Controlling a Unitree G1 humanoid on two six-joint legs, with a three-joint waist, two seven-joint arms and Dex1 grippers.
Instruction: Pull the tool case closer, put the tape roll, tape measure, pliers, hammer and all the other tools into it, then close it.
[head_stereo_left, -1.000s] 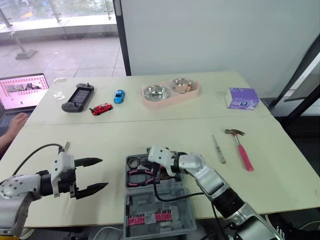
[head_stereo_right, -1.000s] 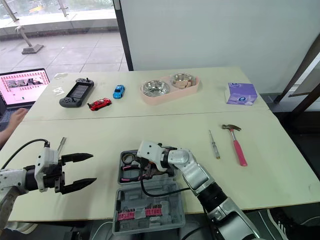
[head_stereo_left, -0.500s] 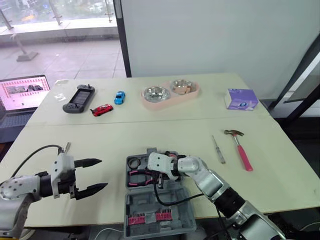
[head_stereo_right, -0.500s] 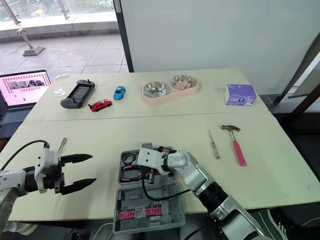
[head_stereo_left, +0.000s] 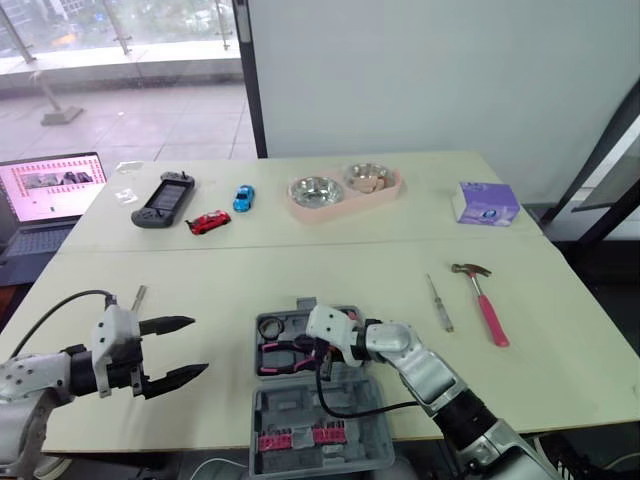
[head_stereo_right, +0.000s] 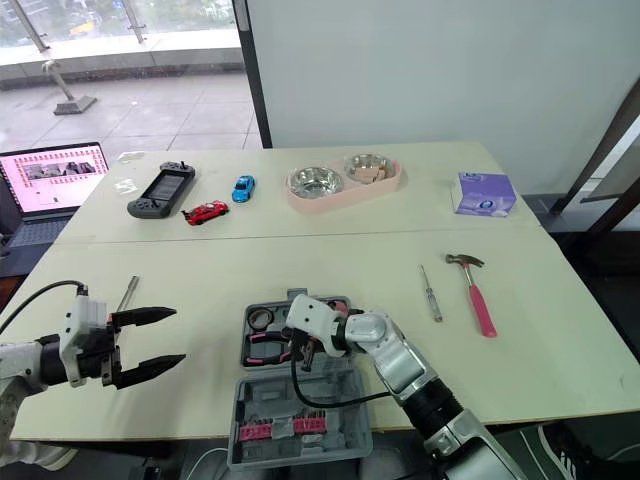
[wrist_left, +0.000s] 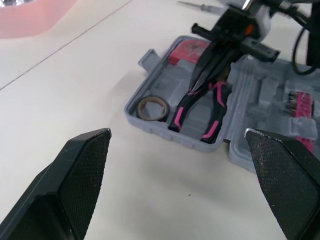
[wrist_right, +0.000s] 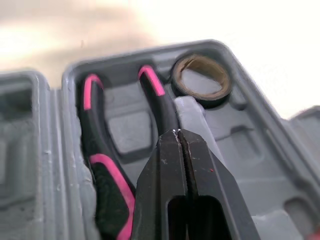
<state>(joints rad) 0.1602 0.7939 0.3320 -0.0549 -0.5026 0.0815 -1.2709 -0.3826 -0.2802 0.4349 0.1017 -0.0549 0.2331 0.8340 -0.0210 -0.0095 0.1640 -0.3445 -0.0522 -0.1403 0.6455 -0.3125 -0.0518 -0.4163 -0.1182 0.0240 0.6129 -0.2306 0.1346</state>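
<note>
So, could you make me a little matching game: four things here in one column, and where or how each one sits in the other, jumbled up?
Things:
1 pliers
2 hammer
3 tape roll
4 left gripper

Place or state:
a lying on the bare table, outside the tool case
b in the round pocket at a corner of the case
c jaws wide open, off to one side of the case
d in the case, pink-and-black handles

Pairs: 1-d, 2-a, 3-b, 4-c
</note>
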